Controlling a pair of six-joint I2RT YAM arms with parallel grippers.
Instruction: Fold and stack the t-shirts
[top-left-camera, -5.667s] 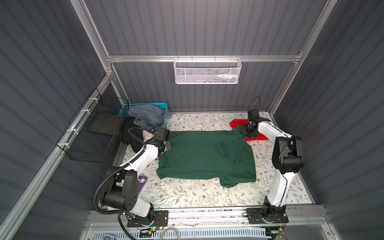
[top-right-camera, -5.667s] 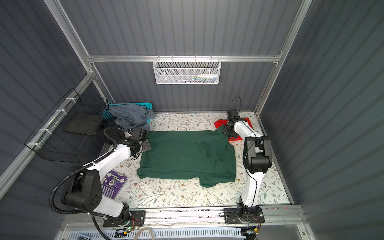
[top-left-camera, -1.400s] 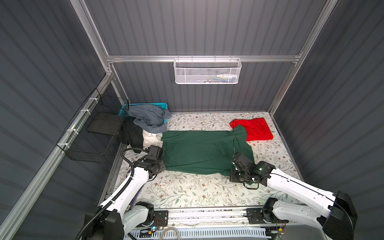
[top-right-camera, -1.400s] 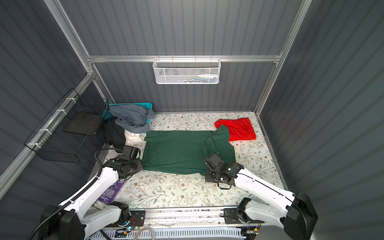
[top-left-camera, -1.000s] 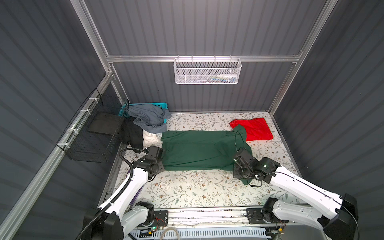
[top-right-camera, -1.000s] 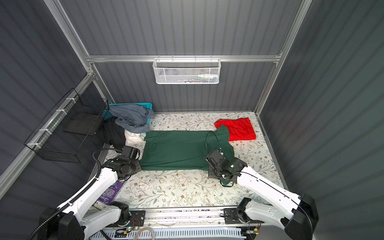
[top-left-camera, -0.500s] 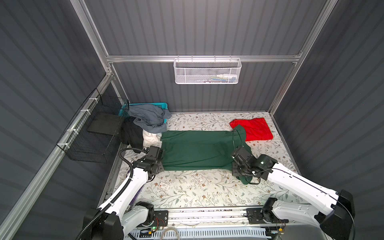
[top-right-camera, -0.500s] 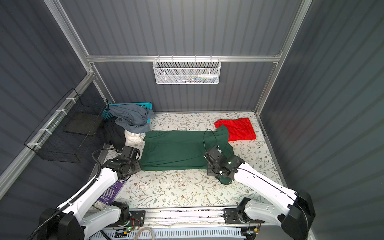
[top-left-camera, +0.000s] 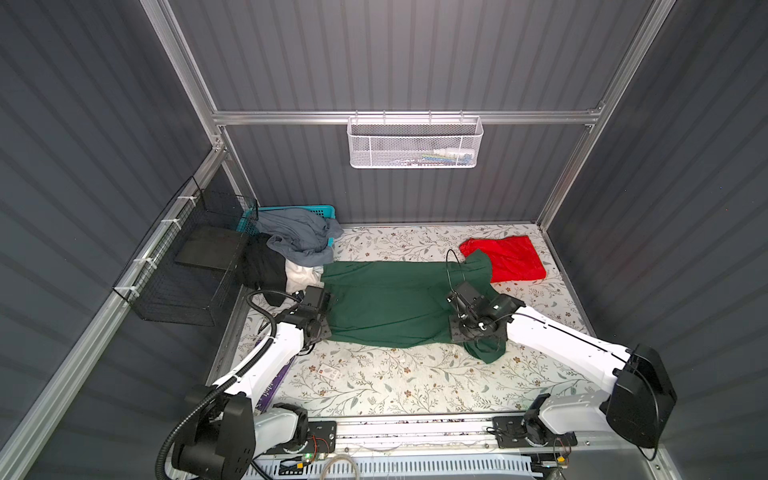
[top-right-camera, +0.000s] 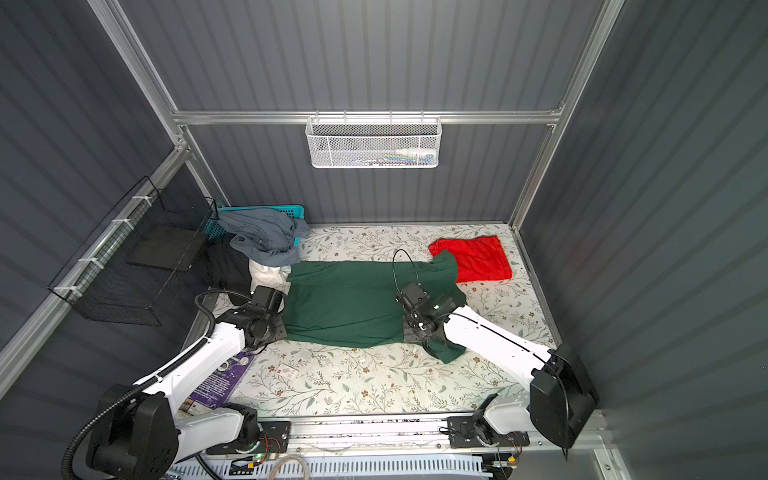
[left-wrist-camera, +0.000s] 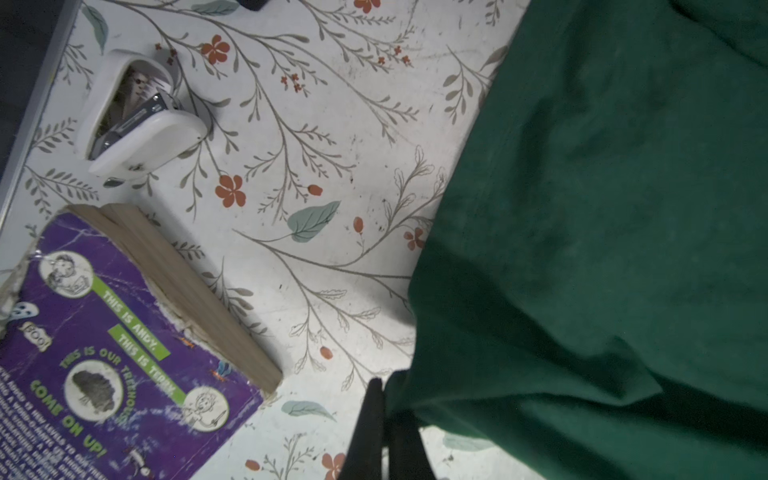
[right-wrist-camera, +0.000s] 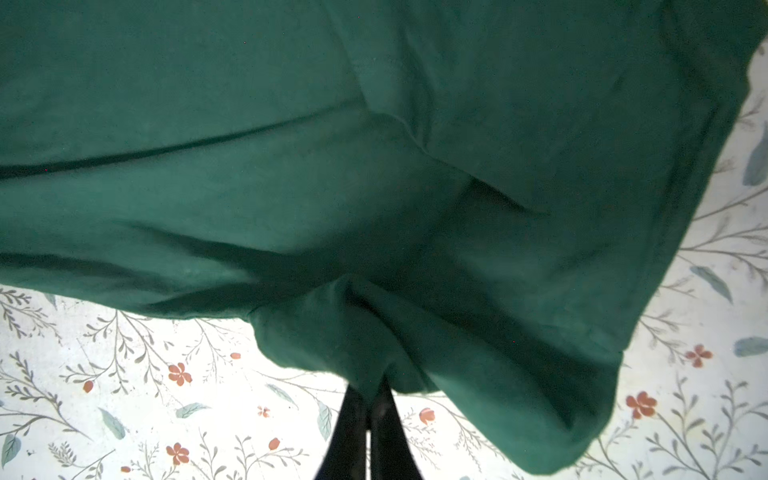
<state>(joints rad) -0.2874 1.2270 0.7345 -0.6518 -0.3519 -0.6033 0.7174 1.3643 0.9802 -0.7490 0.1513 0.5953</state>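
A dark green t-shirt (top-left-camera: 390, 299) (top-right-camera: 345, 303) lies across the middle of the table in both top views. My left gripper (top-left-camera: 326, 330) (top-right-camera: 280, 330) (left-wrist-camera: 384, 395) is shut on its near left corner (left-wrist-camera: 582, 249). Shut on the near right edge (right-wrist-camera: 374, 166) is my right gripper (top-left-camera: 457, 334) (top-right-camera: 409, 334) (right-wrist-camera: 372, 395), raising a bunch of cloth. One sleeve (top-left-camera: 484, 353) droops towards the front beside it. A bright red t-shirt (top-left-camera: 511, 257) (top-right-camera: 478, 257) lies folded at the back right, and the green sleeve overlaps its corner.
A purple book (left-wrist-camera: 104, 353) (top-right-camera: 216, 382) and a white stapler (left-wrist-camera: 137, 124) lie at the left edge. A small card (top-left-camera: 328, 371) lies near the front. Grey cloth (top-left-camera: 299, 237) spills from a teal basket (top-left-camera: 316, 210) at the back left. A black wire basket (top-left-camera: 187, 270) hangs on the left wall.
Several seconds ago both grippers were farther back along the shirt; now they hold its near edge and the shirt spans less depth. Over the last second the right gripper edged farther in.
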